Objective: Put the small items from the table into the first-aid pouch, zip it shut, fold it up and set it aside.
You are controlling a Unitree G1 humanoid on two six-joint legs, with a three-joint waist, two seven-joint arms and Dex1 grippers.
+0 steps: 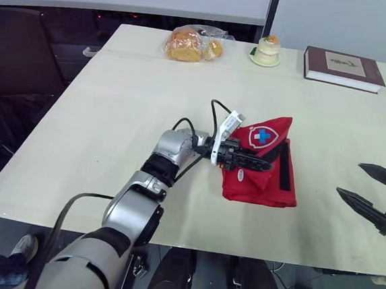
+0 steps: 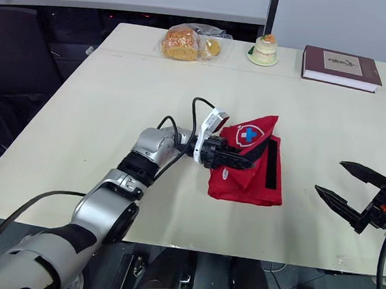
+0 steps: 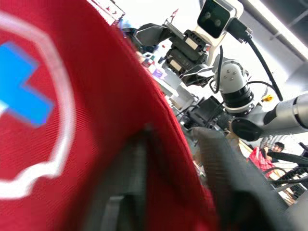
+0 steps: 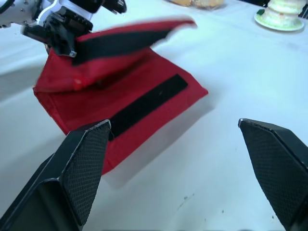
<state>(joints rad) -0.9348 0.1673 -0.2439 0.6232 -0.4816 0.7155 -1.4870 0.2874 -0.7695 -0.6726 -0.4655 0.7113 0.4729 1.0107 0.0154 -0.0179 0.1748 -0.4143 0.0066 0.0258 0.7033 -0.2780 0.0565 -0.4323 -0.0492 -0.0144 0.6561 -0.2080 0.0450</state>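
Hidden: the folded red cloth of the first-aid pouch (image 1: pixel 260 184) closes off its inside, so neither contents nor zip can be made out.
Pouch place: on the counter (image 1: pixel 115 110), right of its middle and toward the near edge. One flap, with a white shield and blue cross, is lifted off the lower panel.
Left tool (image 1: pixel 259 165): slightly open at the lifted flap, with its fingers apart and not pinching the red cloth; one finger seems to sit under the flap, though it is blurred there.
Right tool (image 1: pixel 350 178): two fingers spread wide, near the counter's right edge, apart from the pouch.
Black strips: two, one on the lower panel and one under the flap.
Far edge: one clear bag (image 1: pixel 191 44) holding bread, one small cake (image 1: pixel 266 49) on a plate, and one book (image 1: pixel 342 67) at the far right corner.
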